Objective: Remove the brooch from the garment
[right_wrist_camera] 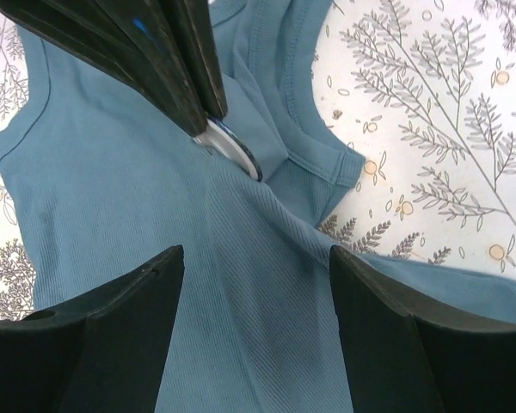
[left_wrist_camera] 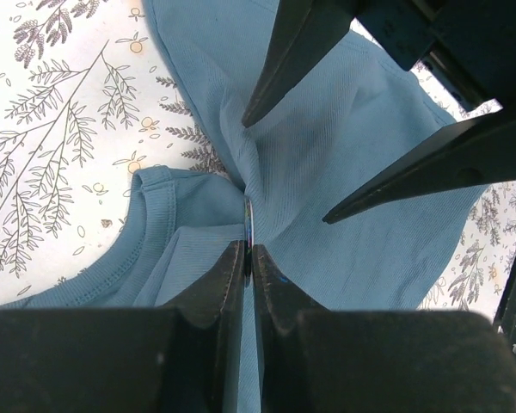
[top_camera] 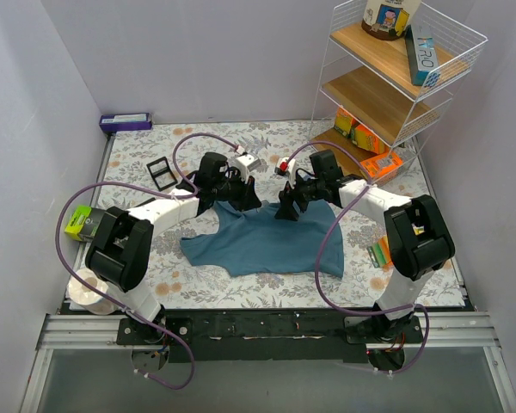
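1. The brooch (right_wrist_camera: pixel 232 151) is a small whitish disc, seen edge-on in the left wrist view (left_wrist_camera: pixel 248 225). It sits on the shirt (top_camera: pixel 267 245), just beside the neck trim (right_wrist_camera: pixel 318 146).
2. The left gripper (left_wrist_camera: pixel 248 258) has its jaws closed on the brooch, with the fingertips meeting at the disc's rim.
3. Folds in the cloth gather toward the brooch, forming a ridge that runs away from it across the chest.
4. The right gripper (right_wrist_camera: pixel 254 271) hangs over that ridge. Its jaws are spread wide, with one finger (right_wrist_camera: pixel 146 292) on each side of the ridge. They hold nothing, and I cannot tell whether the tips touch the cloth.
5. In the top view, the two grippers face each other closely over the upper edge of the shirt, the left (top_camera: pixel 239 196) and the right (top_camera: pixel 289 208).
6. The shirt lies rumpled on the flowered table (top_camera: pixel 198 288), with its hem toward the right.
7. Well away from the shirt:
   - a black frame (top_camera: pixel 159 172) and a purple box (top_camera: pixel 125 121) at the far left
   - a green item (top_camera: pixel 79 222) and a white roll (top_camera: pixel 90 291) at the left edge
   - a wire shelf (top_camera: pixel 387 86) at the far right
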Robot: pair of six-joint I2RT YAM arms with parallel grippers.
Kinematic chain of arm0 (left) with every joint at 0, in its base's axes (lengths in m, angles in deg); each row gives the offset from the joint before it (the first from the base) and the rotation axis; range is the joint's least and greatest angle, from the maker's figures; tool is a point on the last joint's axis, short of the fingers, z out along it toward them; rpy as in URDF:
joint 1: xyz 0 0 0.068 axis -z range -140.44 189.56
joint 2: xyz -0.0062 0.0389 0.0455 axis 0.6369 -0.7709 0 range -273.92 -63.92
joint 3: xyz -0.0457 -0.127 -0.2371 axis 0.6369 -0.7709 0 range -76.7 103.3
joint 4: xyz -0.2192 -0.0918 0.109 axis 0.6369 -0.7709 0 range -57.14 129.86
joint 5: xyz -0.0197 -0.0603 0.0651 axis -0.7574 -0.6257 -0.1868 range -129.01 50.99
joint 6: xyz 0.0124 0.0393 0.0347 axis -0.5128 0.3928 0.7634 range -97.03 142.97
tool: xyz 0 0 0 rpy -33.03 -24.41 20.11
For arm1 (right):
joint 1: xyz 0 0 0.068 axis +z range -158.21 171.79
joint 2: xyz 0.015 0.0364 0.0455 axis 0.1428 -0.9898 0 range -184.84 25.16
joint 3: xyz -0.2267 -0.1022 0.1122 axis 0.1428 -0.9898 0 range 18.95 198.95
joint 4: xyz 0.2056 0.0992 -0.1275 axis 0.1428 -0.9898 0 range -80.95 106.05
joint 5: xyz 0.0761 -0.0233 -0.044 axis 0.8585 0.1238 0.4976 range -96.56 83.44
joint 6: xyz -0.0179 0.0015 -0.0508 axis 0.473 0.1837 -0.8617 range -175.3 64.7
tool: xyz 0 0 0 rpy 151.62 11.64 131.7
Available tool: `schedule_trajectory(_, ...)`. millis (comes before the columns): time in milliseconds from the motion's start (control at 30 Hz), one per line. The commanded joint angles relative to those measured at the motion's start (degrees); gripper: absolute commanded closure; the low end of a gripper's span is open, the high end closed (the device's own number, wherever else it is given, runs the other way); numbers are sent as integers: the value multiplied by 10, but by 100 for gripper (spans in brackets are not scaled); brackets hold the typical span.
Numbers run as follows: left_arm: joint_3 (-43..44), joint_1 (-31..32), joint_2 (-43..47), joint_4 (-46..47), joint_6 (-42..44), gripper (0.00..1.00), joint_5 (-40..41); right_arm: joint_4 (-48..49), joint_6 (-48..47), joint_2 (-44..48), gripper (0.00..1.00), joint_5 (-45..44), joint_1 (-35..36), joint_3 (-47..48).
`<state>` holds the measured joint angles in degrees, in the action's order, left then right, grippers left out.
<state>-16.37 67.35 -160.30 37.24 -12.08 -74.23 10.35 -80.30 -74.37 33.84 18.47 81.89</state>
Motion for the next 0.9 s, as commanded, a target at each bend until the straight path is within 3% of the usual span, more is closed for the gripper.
schedule_trajectory(0,-11,-7,16,23,-31,100,-16,23,14,-7,25,-6,-1,-4)
schedule_trajectory(133,-16,-10,15,51,-54,100,-22,33,32,-8,31,13,0,-16)
schedule_trajectory(267,-25,-11,15,70,-68,100,-17,33,42,-15,50,43,13,-21)
schedule_trajectory(433,-49,-11,14,120,-85,100,-3,28,50,-21,67,73,29,-23)
schedule_trajectory(467,-51,-11,13,127,-86,100,-4,26,50,-21,84,75,35,-21)
schedule_trajectory(533,-58,-11,8,148,-90,100,-1,24,49,-20,96,73,40,-20)
schedule_trajectory(867,-49,2,-47,213,-96,100,9,30,82,-37,99,101,44,22)
